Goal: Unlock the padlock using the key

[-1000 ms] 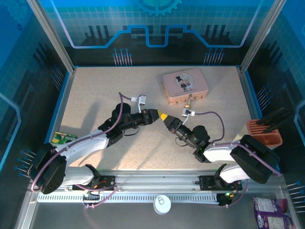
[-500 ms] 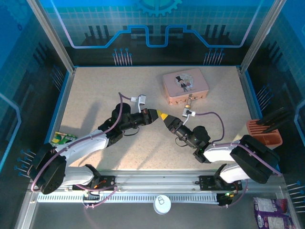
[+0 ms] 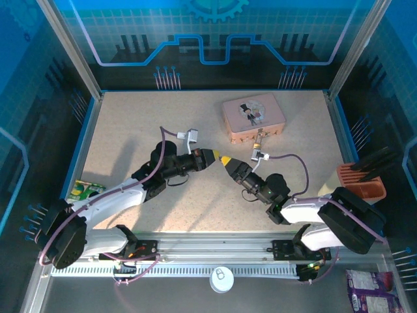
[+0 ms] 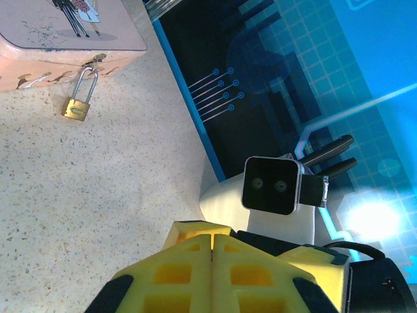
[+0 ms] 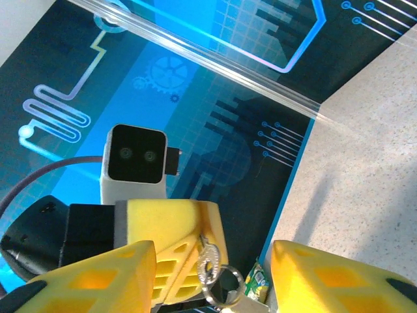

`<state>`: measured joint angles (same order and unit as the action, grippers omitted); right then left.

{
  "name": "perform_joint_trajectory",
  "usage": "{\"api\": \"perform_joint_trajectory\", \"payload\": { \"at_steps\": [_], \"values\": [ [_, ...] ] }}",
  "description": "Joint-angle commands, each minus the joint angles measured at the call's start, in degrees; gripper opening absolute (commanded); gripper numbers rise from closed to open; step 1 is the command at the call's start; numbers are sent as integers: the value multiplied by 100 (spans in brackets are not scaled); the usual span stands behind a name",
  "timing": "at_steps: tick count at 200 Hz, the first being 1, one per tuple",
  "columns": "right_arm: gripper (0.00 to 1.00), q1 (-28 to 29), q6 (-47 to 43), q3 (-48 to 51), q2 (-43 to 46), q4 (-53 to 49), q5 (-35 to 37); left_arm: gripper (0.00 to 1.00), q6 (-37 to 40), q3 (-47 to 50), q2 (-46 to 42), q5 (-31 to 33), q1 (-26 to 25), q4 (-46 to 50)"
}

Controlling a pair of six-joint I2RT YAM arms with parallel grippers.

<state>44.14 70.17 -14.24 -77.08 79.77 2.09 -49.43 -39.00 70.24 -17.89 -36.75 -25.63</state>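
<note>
The two grippers meet tip to tip over the middle of the table. My left gripper [image 3: 214, 158] [image 4: 212, 236] is shut, and in the right wrist view its yellow fingers [image 5: 174, 228] pinch the blade of the small silver key [image 5: 208, 259]. The key's ring [image 5: 229, 288] hangs below. My right gripper [image 3: 229, 167] [image 5: 214, 255] stands open, one finger on either side of the key and not touching it. The brass padlock [image 3: 258, 138] [image 4: 77, 107] hangs by its silver shackle from the hasp of the pink tin [image 3: 253, 116] [image 4: 65, 29], beyond both grippers.
An orange rack [image 3: 361, 182] with black pieces stands at the right edge. A green packet [image 3: 85, 190] [image 5: 258, 282] lies at the left edge. A white round lid [image 3: 221, 279] and a purple packet [image 3: 368, 287] lie off the table in front.
My right gripper has opened and let go of the key, which stays in my left gripper, now closed tight. Both arms have shifted slightly.
</note>
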Motion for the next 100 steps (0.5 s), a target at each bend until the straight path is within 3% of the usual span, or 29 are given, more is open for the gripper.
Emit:
{"api": "perform_joint_trajectory", "payload": {
  "at_steps": [1, 55, 100],
  "values": [
    [51, -77, -155, -103, 57, 180, -205, 0, -98, -37, -14, -186, -25, -167],
    [44, -104, 28, -335, -158, 180, -695, 0, -251, -114, 54, -355, -74, -204],
    [27, -137, 19, -291, -102, 179, -740, 0, -210, -109, 11, -226, -76, -138]
  ]
}}
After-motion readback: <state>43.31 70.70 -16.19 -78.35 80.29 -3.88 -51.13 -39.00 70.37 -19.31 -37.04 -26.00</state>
